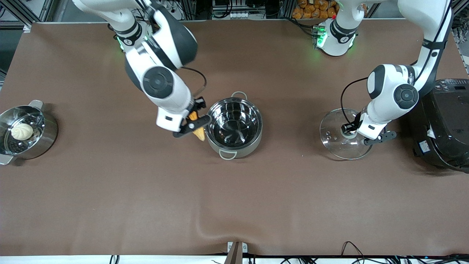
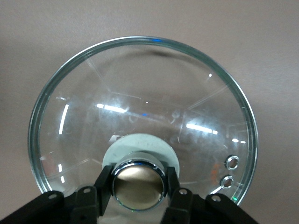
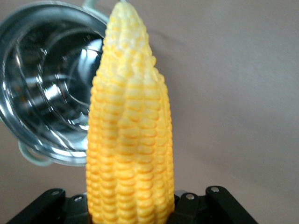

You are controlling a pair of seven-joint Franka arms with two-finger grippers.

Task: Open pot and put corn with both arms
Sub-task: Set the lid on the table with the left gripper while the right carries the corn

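**Lid off, corn at pot rim: drop pending**

Front view: the pot (image 1: 234, 126) sits mid-table, open and empty, pale loop handles at its camera-near and camera-far edges. The right gripper (image 1: 193, 125) hangs just beside the rim on the side toward the right arm's end, clamped on the corn (image 1: 196, 126); cob is angled, mostly hidden by the wrist. Not yet over the opening, so judged approx. one short move from release. The left gripper (image 1: 350, 130) is down on the glass lid (image 1: 342, 134), which looks to hang just above the cloth toward the left arm's end, well apart from the pot, prob. being lowered there to keep the opening free. The black cooker (image 1: 443, 123) stands beside the lid at that end; the steamer pot (image 1: 23, 132) w/ the bun (image 1: 22, 131) sits at the right arm's end, not involved.

Left wrist view: fingers (image 2: 103, 184) flank the coppery knob (image 2: 138, 185) on both sides, closed on it. Grip at the knob keeps the lid level.

Right wrist view: corn (image 3: 128, 126) fills the frame, gripped near its thick end, tapered tip pointing away. Pot (image 3: 49, 88) shows alongside the cob, interior bare. Tip-first hold should let the cob slide in; risk is clipping the rim if released early.
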